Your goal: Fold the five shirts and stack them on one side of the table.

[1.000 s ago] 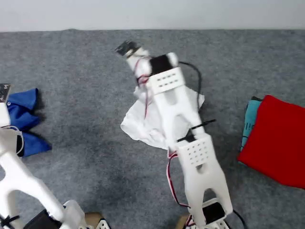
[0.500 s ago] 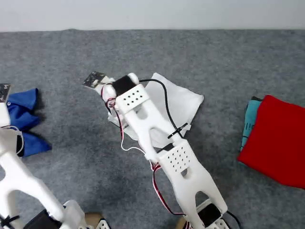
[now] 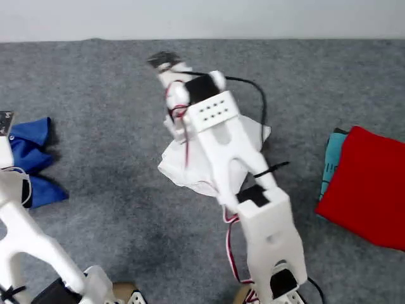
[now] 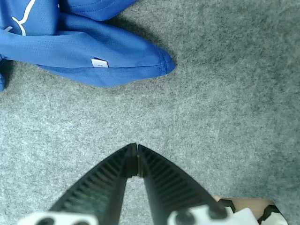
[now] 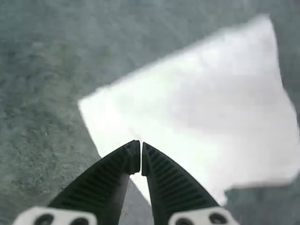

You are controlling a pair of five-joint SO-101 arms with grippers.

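well, the white shirt (image 3: 183, 170) lies loosely bunched near the middle of the grey table (image 3: 95, 95). the right arm (image 3: 221, 136) stretches over it and hides much of it in the high view. in the right wrist view the right gripper (image 5: 140, 146) hangs over that shirt with its two black fingers (image 5: 117, 173) pressed together, no gap at the tips. the tips sit just inside one edge of the white cloth, close to a corner, and most of the shirt spreads out beyond them. whether any cloth is nipped between them i cannot tell.

the blue shirt (image 4: 79, 47) lies crumpled at the left side of the table in the high view. the left gripper (image 4: 137, 149) is near it but apart, over bare table, its fingers also closed tip to tip with nothing between them. the shirt's nearest hem ends ahead of the tips, with a strip of grey between. in the high view the left arm (image 3: 25, 234) rises from the lower left corner beside that shirt.

at the right side a folded red shirt (image 3: 367, 187) rests on a teal shirt (image 3: 331, 158), whose edge shows along the red one's left side. both lie well apart from the white shirt.
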